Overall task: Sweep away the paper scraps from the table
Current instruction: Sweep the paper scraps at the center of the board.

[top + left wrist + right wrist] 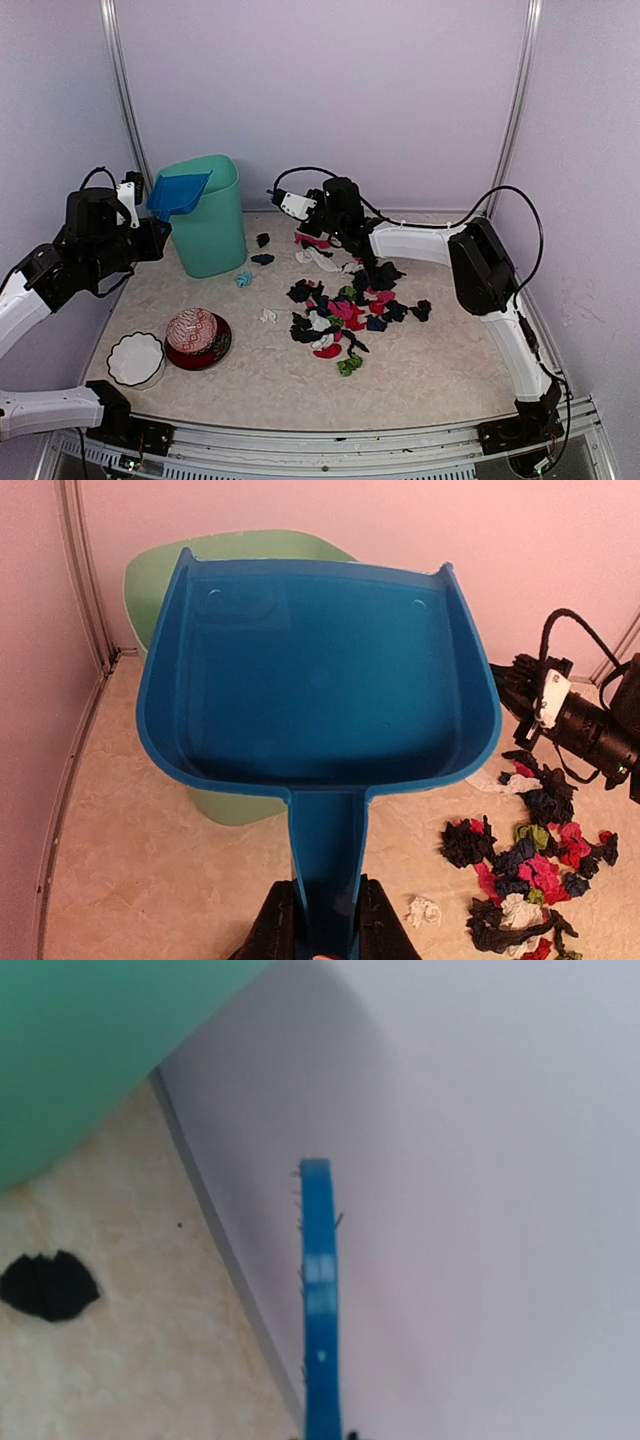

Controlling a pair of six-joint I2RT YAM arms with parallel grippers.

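Paper scraps lay in a heap on the worktop, so most sweeping was left. The left tool held the empty dustpan by its handle over the green bin. The right tool gripped the blue brush by the heap.

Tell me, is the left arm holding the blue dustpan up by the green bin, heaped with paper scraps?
Not quite: the blue dustpan is empty, as the left wrist view shows. The left pincer does hold it up by the green bin; the paper scraps lie on the table.
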